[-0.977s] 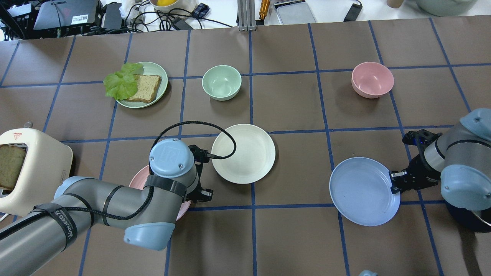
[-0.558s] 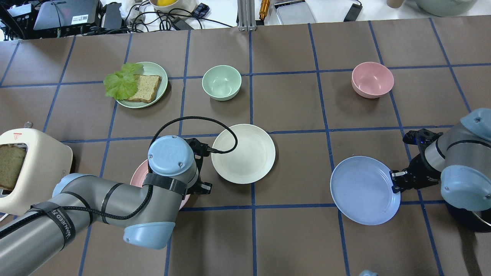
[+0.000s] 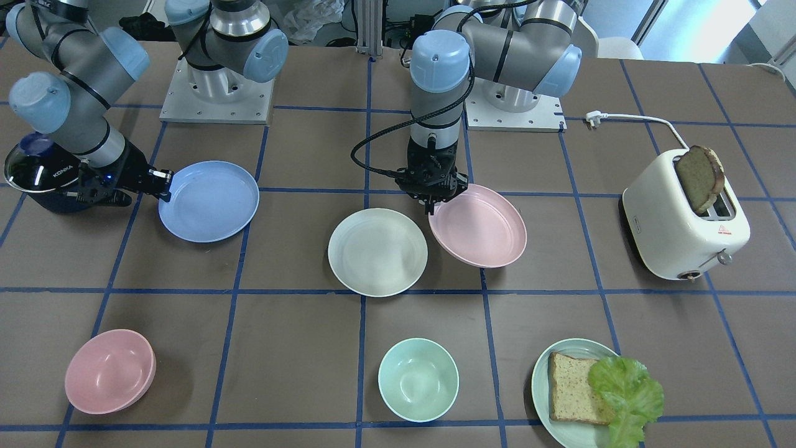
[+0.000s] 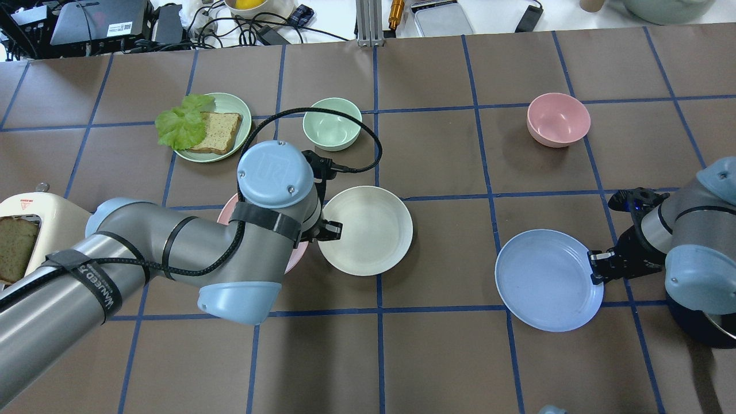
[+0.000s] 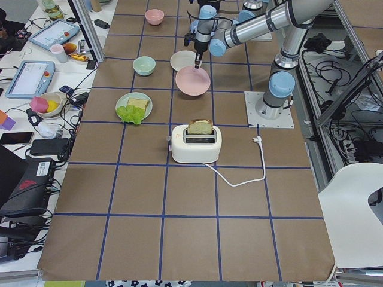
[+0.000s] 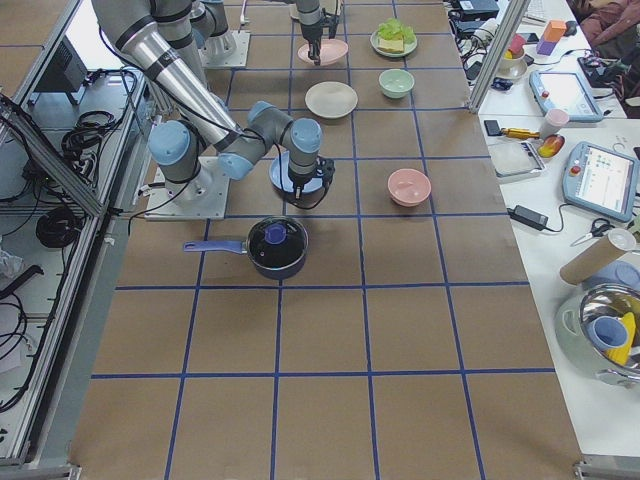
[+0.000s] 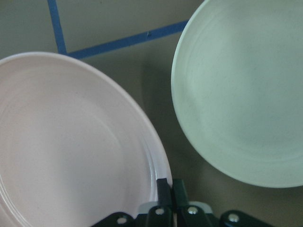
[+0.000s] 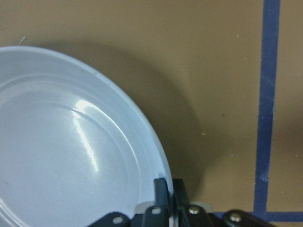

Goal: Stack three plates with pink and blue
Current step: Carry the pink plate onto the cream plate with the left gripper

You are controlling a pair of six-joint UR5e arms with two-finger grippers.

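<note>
My left gripper (image 3: 430,205) is shut on the right rim of a pink plate (image 3: 479,227) and holds it tilted above the table, right beside a cream plate (image 3: 377,252) that lies flat in the middle. The left wrist view shows the pink plate (image 7: 71,142) pinched between the jaws and the cream plate (image 7: 246,94) just apart from it. My right gripper (image 3: 165,180) is shut on the rim of a blue plate (image 3: 208,200), which it holds slightly raised. The right wrist view shows this blue plate (image 8: 61,156) with its shadow below.
A toaster (image 3: 684,224) with bread stands on my left side. A green plate (image 3: 591,392) with bread and lettuce, a green bowl (image 3: 418,379) and a pink bowl (image 3: 109,371) stand on the far side. A dark pot (image 3: 37,171) sits by my right arm.
My left arm has carried the pink plate forward and to the right, up beside the cream plate. My right gripper has shifted the blue plate slightly.
</note>
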